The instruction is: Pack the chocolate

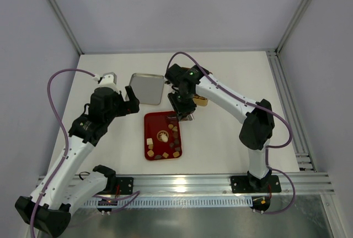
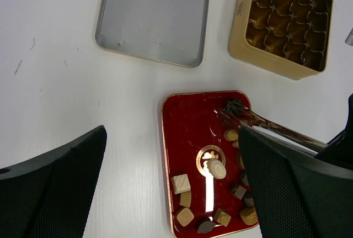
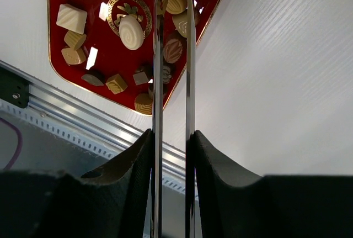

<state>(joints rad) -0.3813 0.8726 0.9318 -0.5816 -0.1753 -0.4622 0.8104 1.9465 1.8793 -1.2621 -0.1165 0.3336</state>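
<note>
The chocolate lies on a red tray [image 1: 154,125]: tan cubes, dark lumps and one whitish round piece [image 1: 163,137], which also shows in the left wrist view [image 2: 216,168] and the right wrist view [image 3: 132,32]. My right gripper [image 1: 185,105] is shut on metal tongs [image 3: 158,83]. The tong tips [image 2: 231,108] hang over the tray's far right part, close to a tan piece [image 2: 230,135]. I cannot tell if they hold anything. My left gripper [image 1: 131,101] is open and empty, above the table left of the tray. The gold tin [image 2: 284,25] stands empty behind the tray.
The tin's silver lid [image 2: 153,17] lies upside down at the back, left of the gold tin. The aluminium rail [image 3: 66,122] runs along the table's near edge, just past the tray. Frame posts stand at the back corners.
</note>
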